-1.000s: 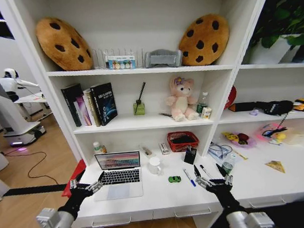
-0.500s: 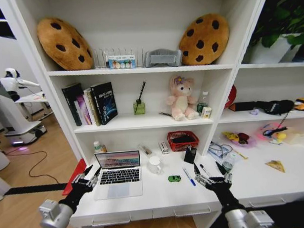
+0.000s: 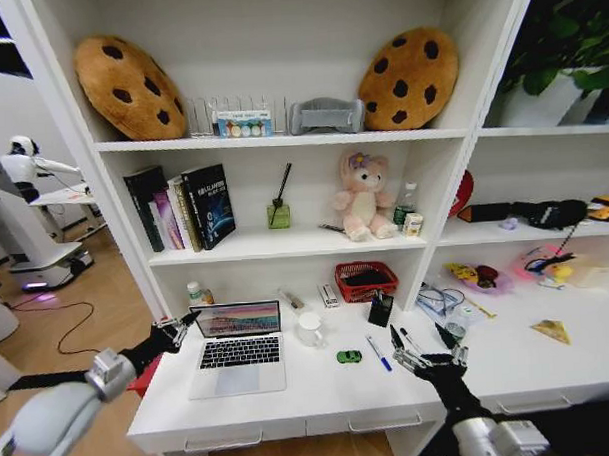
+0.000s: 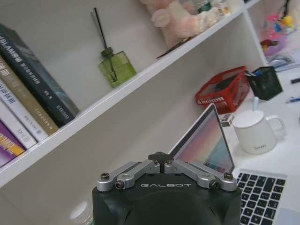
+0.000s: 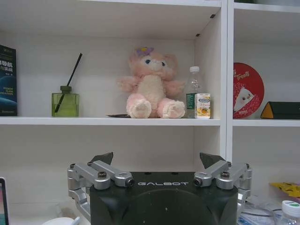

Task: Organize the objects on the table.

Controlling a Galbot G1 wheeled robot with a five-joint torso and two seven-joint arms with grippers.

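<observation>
Left gripper (image 3: 178, 327): fingers drawn together at a single point, holding nothing; it hovers just beside the upper left corner of the laptop (image 3: 236, 347) screen, off the left end of the table (image 3: 290, 394). In the left wrist view the closed fingers (image 4: 161, 158) sit directly before the edge of the tilted screen (image 4: 205, 143).

Right gripper (image 3: 425, 346): fingers spread wide apart, empty, poised above the table's front right part. Its dark fingertips (image 5: 102, 158) stand well separated in the right wrist view.

Laptop: open, screen lit, on the left part of the white table. White mug (image 3: 309, 331) stands just right of it. Green toy car (image 3: 349, 358) lies near the front, between laptop and right gripper. Blue pen (image 3: 378, 353) lies right of the car; a black pen (image 3: 410, 340) lies close to the right gripper. Black pen holder (image 3: 381, 309) and red basket (image 3: 365, 282) stand toward the back. Green-capped bottle (image 3: 458, 325) stands right of the right gripper.

Shelf above the table: pink plush bear (image 3: 362, 196), green diffuser bottle (image 3: 279, 215), books (image 3: 180, 208).
</observation>
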